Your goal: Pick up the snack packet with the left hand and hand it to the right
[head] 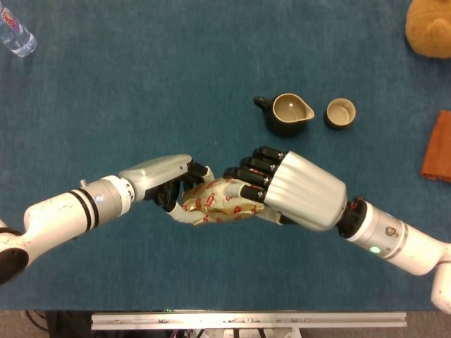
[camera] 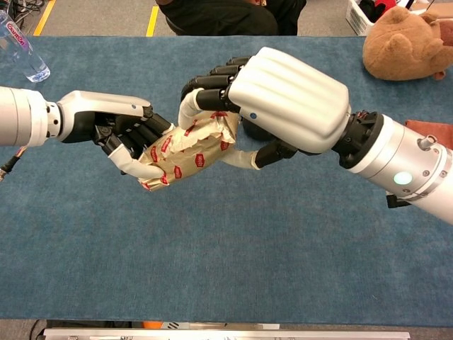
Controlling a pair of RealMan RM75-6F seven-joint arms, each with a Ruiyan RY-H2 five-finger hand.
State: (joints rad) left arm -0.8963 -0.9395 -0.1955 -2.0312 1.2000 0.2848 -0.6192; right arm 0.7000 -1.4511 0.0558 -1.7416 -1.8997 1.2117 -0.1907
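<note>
The snack packet [head: 215, 201] [camera: 185, 149] is gold with red labels and hangs above the blue table [head: 141, 91], crumpled between both hands. My left hand [head: 165, 182] [camera: 117, 127] grips its left end from the left. My right hand [head: 292, 190] [camera: 272, 99] has its dark fingers curled over the packet's right end, with the thumb pressed underneath. Much of the packet's right half is hidden under the right hand.
A dark pitcher [head: 285, 114] and a small dark cup [head: 340, 113] stand behind the hands. A clear bottle [head: 14, 32] [camera: 21, 49] lies at the far left, a brown plush toy [head: 430, 24] [camera: 407, 42] at the far right, an orange-brown cloth [head: 438, 148] at the right edge.
</note>
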